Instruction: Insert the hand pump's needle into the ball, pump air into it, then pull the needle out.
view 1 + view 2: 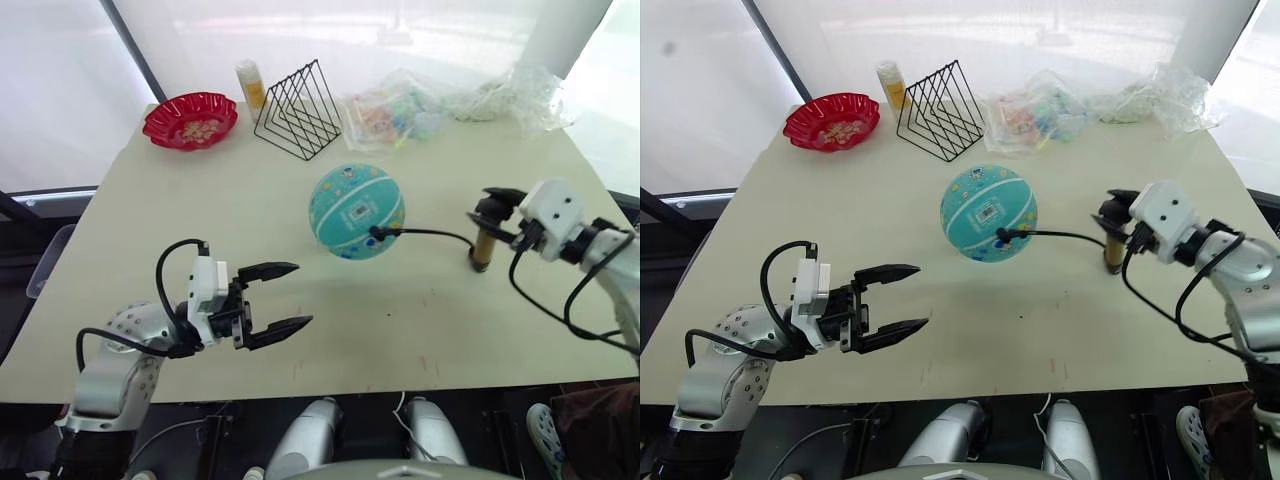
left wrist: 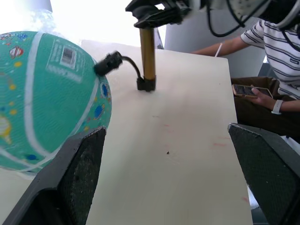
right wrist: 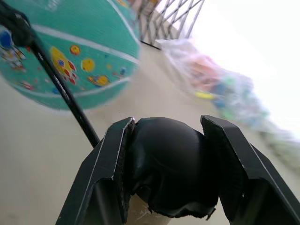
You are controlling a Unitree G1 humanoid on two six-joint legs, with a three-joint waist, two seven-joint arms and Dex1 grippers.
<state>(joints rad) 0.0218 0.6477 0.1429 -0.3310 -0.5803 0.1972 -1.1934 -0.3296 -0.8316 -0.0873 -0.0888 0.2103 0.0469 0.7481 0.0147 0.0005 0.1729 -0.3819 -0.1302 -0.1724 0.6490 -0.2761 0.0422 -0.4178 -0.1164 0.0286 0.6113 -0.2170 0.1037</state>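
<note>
Apparently, ball point(image 1: 356, 211) label unreadable, barcode-like

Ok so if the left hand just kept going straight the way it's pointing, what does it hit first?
Probably nothing soon. The open left hand points across bare table; the ball sits just off its line, and the hand pump stands farther ahead, though depth is unclear.

Bare counter point(image 1: 400, 330) lies open between the ball point(image 1: 357, 211) and the near edge. The black hose point(image 1: 430, 233) bars the gap from ball to upright hand pump point(image 1: 483, 245). Behind, a wire rack point(image 1: 298, 110), red bowl point(image 1: 190, 120) and plastic bags point(image 1: 440, 105) crowd the far edge.
</note>
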